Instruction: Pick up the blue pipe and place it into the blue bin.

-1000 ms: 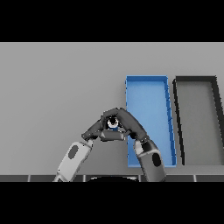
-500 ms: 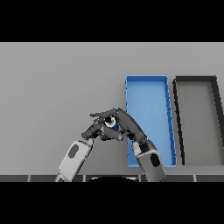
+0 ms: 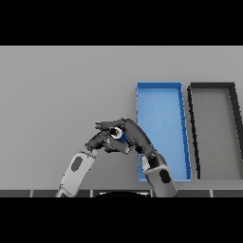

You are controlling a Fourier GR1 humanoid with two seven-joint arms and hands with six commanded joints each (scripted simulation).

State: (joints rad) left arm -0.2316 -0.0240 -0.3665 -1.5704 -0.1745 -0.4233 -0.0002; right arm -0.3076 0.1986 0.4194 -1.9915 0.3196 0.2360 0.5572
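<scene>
The blue pipe point(image 3: 117, 134), short with a pale open end, sits between my two hands left of the blue bin point(image 3: 161, 93). My right hand point(image 3: 134, 135) reaches in from the lower right. Its fingers stretch over the pipe and its thumb curls under it, so it is shut on the pipe. My left hand point(image 3: 97, 141) comes from the lower left and lies against the pipe's left side with relaxed fingers. Most of the pipe is hidden by the fingers. Whether it rests on the table or hangs just above it cannot be told.
A long black bin point(image 3: 211, 86) stands to the right of the blue bin, parallel to it. Both bins run from mid-table toward the near edge. The grey table point(image 3: 61, 90) stretches to the left and behind.
Both hands and the pipe have shifted slightly left and toward me. The right hand's fingers have stretched further over the pipe.
</scene>
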